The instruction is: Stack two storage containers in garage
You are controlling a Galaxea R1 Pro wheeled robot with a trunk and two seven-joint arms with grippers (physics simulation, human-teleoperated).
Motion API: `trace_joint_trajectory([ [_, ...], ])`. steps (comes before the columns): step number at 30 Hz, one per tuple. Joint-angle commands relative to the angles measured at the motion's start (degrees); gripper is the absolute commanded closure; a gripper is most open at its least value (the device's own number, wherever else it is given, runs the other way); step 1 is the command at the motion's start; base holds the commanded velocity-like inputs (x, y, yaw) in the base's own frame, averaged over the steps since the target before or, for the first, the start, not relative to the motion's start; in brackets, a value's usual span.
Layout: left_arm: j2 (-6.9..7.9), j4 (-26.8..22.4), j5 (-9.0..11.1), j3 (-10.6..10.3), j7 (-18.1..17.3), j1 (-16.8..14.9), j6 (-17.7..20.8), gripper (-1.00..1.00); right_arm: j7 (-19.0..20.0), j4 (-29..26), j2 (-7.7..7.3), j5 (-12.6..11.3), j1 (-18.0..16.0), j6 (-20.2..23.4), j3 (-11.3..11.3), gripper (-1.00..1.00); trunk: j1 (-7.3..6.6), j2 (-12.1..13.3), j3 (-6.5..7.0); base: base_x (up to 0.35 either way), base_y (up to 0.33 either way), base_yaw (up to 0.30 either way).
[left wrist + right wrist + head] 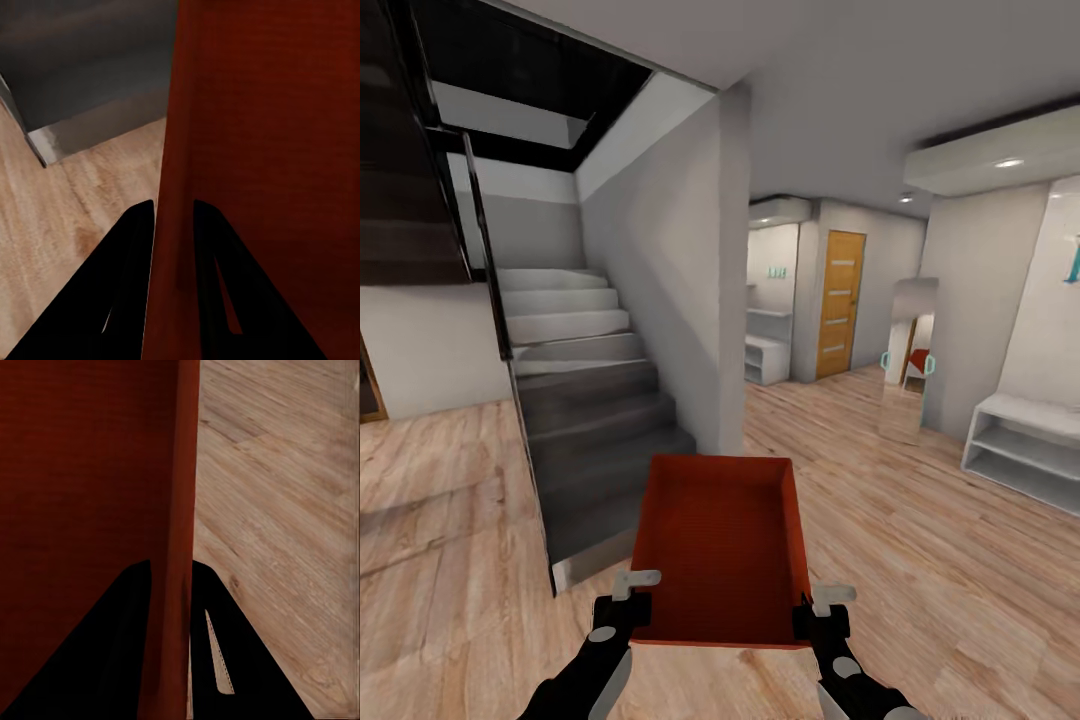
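Carrying one red-orange bin [720,545], open top up and empty, held out in front of the trunk above the wood-plank floor [920,560], level or nearly so.

Grip, left: left gripper [622,605] at the bin's near left corner. In the left wrist view the two dark fingers [135,255] stand on either side of the bin's left wall [174,187], one inside and one outside, jaws clamped on that wall.

Grip, right: right gripper [822,615] at the near right corner. In the right wrist view its fingers [135,615] straddle the right wall [184,510] the same way, jaws closed on it.

Surroundings: staircase [580,380] with grey steps just ahead to the left, its lowest step close to the bin's far left corner. White wall end [700,300] directly beyond the bin. Hallway opening to the right, with a wooden door [841,303] at its far end, a tall mirror [908,360] leaning by the right wall and a white low shelf [1025,450] nearer.

Step in hand, as judged: transport of the first bin toward the garage; no concrete floor in sight, so the task is early. The second bin is to be fetched later.

Next move calls for: steering the base right of the staircase and wall end into the hallway, both grips held even so the bin stays level and clears the steps.
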Motion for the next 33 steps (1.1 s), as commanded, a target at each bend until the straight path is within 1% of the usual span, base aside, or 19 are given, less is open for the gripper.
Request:
trace_joint_trajectory([
  [1,0.26,0.03,0.85,-0.25,2.32,0.02,0.32,1.0,-0.8,-0.09,-0.02,0.08,-0.12,-2.54,-1.57,1.0,0.01,-0.07,-0.09,0.0,0.0,-0.283],
  [7,0.26,0.11,0.85,-0.28,2.3,0.02,0.32,1.0,-0.8,-0.09,-0.02,0.07,-0.12,-2.54,-1.57,1.0,0.01,-0.07,-0.09,0.029,0.0,-0.283],
  [11,0.26,0.16,0.82,-0.33,2.27,0.02,0.39,1.0,-0.81,-0.09,-0.02,0.07,-0.12,-2.54,-1.57,1.0,0.01,-0.07,-0.09,0.185,0.0,-0.283],
  [33,0.35,0.29,0.81,-0.34,2.25,0.02,0.5,1.0,-0.83,-0.09,-0.02,0.04,-0.12,-2.54,-1.57,1.0,0.01,-0.07,-0.09,0.313,0.0,-0.277],
])
